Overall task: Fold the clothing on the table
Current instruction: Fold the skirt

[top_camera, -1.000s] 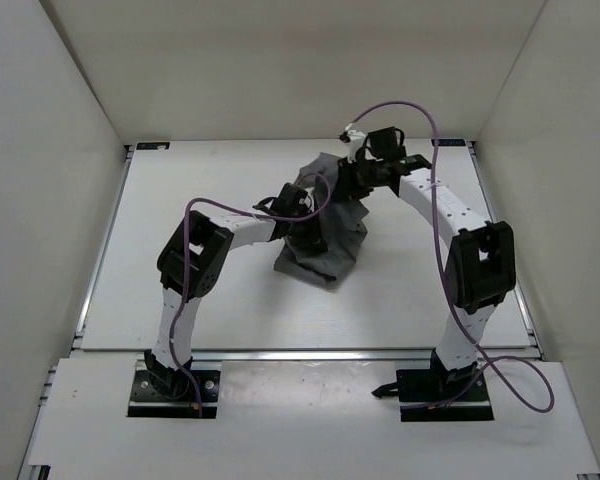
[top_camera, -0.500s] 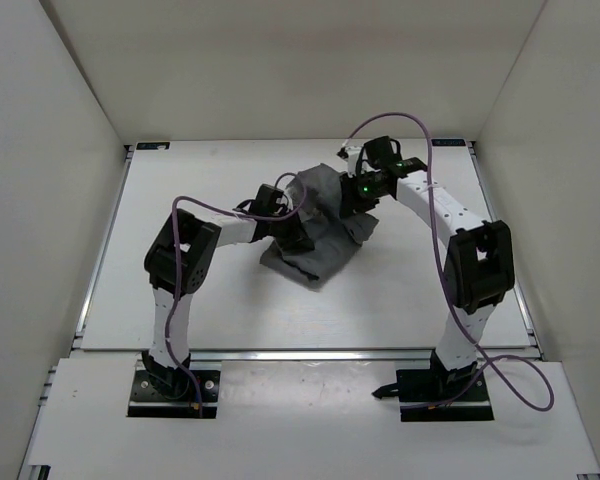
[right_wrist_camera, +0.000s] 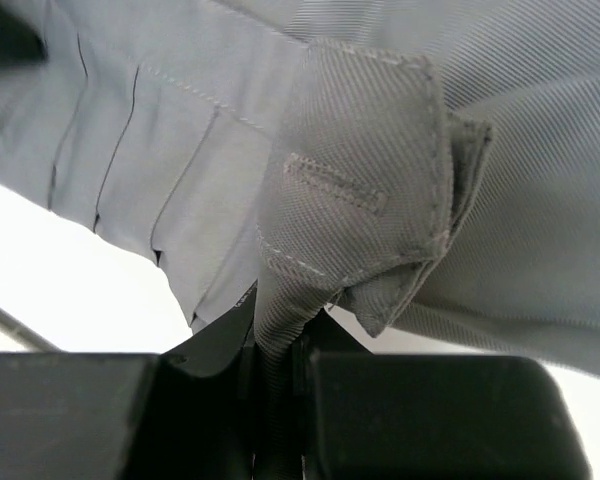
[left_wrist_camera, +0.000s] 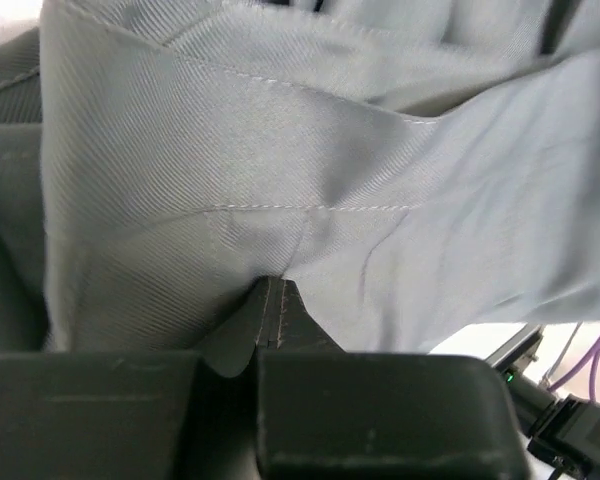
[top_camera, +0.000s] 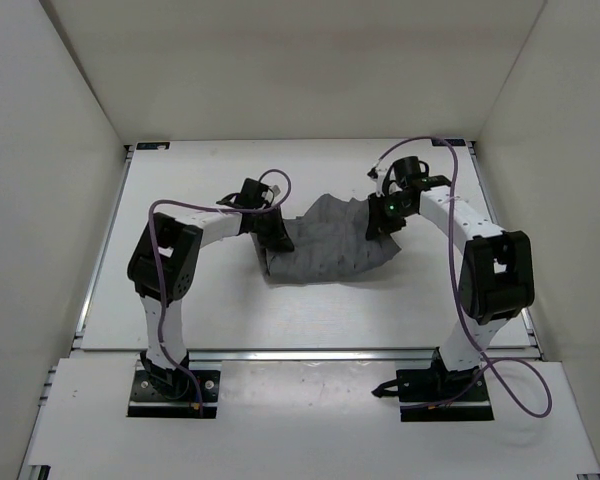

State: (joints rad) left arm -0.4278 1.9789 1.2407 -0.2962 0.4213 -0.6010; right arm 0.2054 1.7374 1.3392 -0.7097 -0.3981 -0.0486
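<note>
White bench (top_camera: pixel 180 300) carries the clothing (top_camera: pixel 330 250), spread between the two end effectors. The left end effector (top_camera: pixel 272 230) is clenched on a seamed edge, and the cloth runs off to its right. The right end effector (top_camera: pixel 382 222) grips a stitched waistband tab, apparently with a buttonhole, with pleats trailing to its left.

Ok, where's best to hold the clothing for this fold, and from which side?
At its two outer ends, each arm from its own side: the clothing stretches between them. The right gripper pinches the stitched waistband corner, the left gripper a seam; those stiffer edges likely slip less.
</note>
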